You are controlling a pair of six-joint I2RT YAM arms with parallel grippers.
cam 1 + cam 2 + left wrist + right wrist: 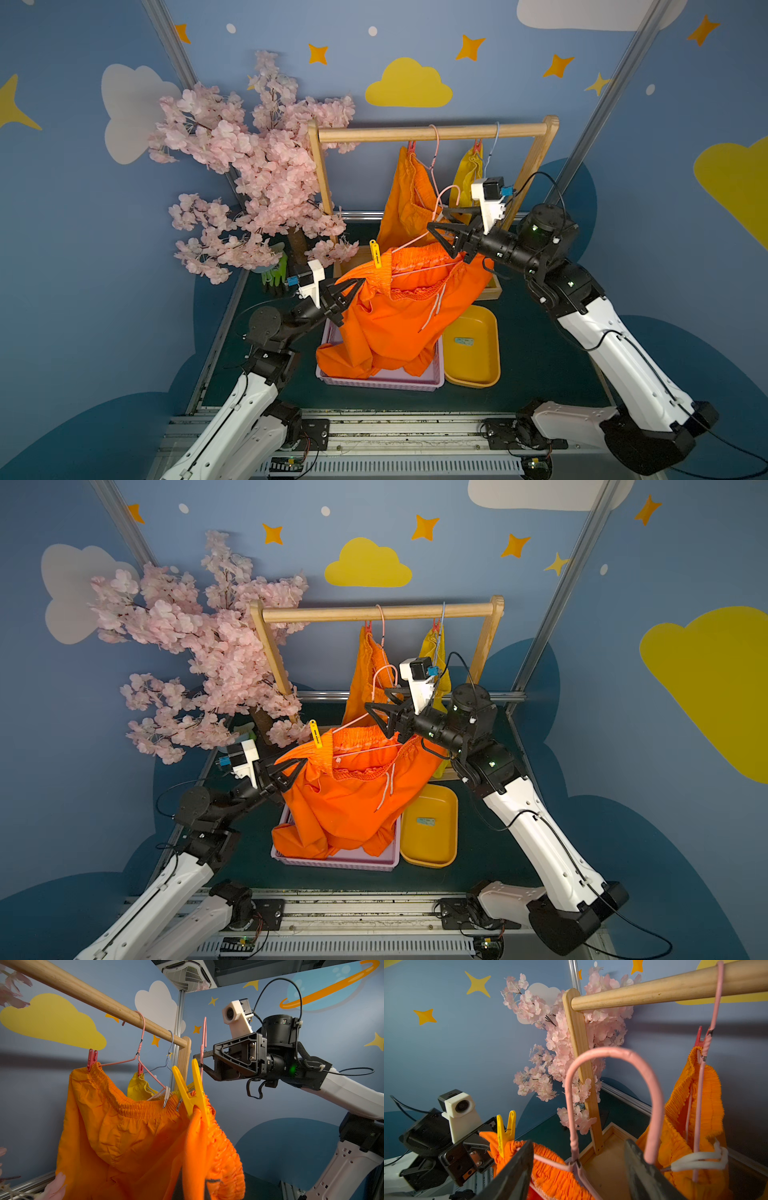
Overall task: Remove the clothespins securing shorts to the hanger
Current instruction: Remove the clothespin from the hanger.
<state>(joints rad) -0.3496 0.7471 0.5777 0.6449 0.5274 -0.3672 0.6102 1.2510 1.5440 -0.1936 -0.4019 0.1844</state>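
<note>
Left tool (360, 283) pinches the limp shorts (395, 328); right tool (438, 217) gapes around the hanger hook (610, 1051). The springy clothespin (375, 254) likely wants squeezing at its tails.

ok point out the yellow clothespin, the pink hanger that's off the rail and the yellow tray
yellow clothespin (194, 1099), left wrist view, where its two legs join
pink hanger (612, 1051), right wrist view, top of its hook's curve
yellow tray (471, 365), in a top view, bare floor

tray label (464, 341) — too small, illegible
</note>
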